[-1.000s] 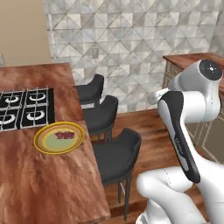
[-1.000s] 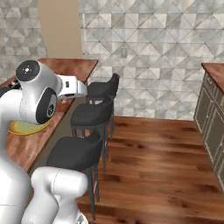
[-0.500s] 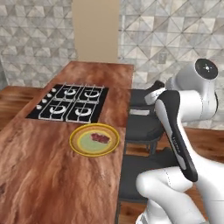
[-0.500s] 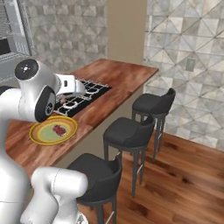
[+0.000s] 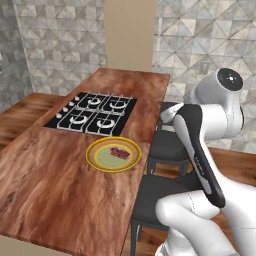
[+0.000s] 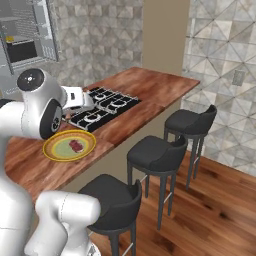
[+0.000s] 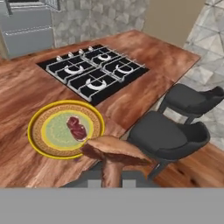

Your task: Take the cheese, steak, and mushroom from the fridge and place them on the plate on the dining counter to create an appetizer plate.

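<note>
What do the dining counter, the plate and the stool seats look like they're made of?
The dining counter looks like reddish-brown wood, polished, with visible grain. The plate seems glazed ceramic, though it could be plastic: a yellow rim around a pale green centre. The stool seats look like dark padded leather or vinyl with a soft sheen, on thin dark legs.

Dining counter [image 5: 60, 190] mostly bare wood around the plate [image 5: 95, 150]; approach from above open. Steak [image 5: 119, 153] takes plate's right half, left half free. Cooktop [image 5: 95, 113] just behind plate. Stools [image 6: 156, 152] line the counter's edge, below top level.
</note>
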